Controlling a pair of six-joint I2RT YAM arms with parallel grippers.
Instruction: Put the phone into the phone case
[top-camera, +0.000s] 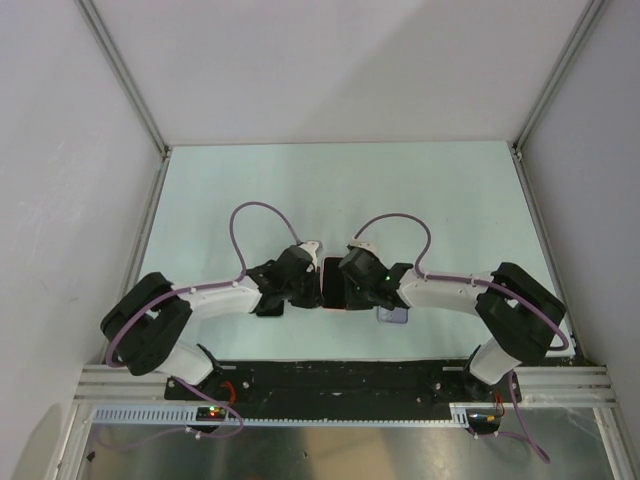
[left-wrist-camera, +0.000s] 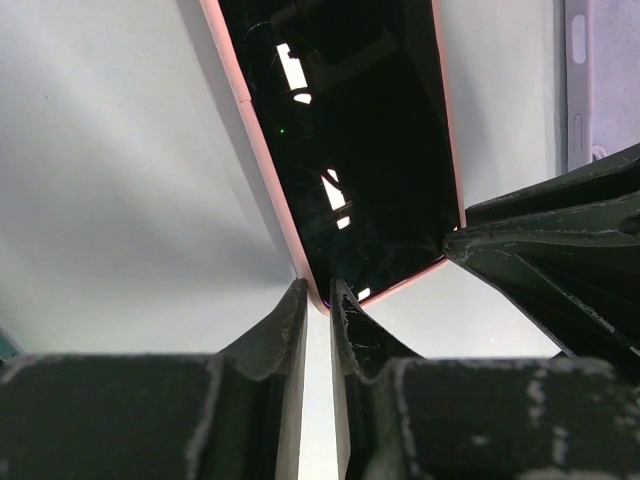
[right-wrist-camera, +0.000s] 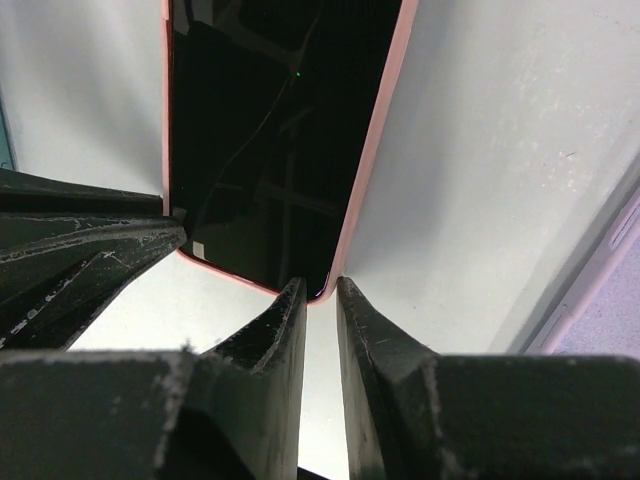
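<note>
1. Left pincer (left-wrist-camera: 318, 297): jaws drawn almost together with a thin slit left and nothing clamped in it. Its tips sit right at one corner of the phone (left-wrist-camera: 350, 150). Reads as pressing down, not lifting (my call).
2. Right pincer (right-wrist-camera: 320, 290): likewise nearly clenched and empty, with its tips at the neighbouring corner of that short end. The arms come in from left and right as mirror images, probably so the push lands evenly across that end.
3. Fingers (right-wrist-camera: 260, 350): black hard plastic, wedge-shaped and tapering to blunt tips. They are scuffed, with pale scratches.
4. Lavender shell (top-camera: 393, 316): lies just right of the phone on the near side, apart from it and partly under the right arm in the top view. It is matte and soft-looking, with a rounded edge, an oval slot and button outlines. Spare case or second device, cannot tell.
5. The phone lies flat, screen up, in the middle of the surface (top-camera: 450, 200) towards the near edge, between the two pincers. Its glass is glossy black and mirrors the lights and arm parts.
6. Pink rim (right-wrist-camera: 372, 150): matte, with rounded corners, hugging the glass along every visible edge.
   - I judge it is the phone case with the phone seated in it or nearly so.
   - Whether the corners are fully snapped in, cannot tell.
7. The surface is pale, matte and smooth, with faint specks. It gives a hard flat backing, which suits a downward press.
</note>
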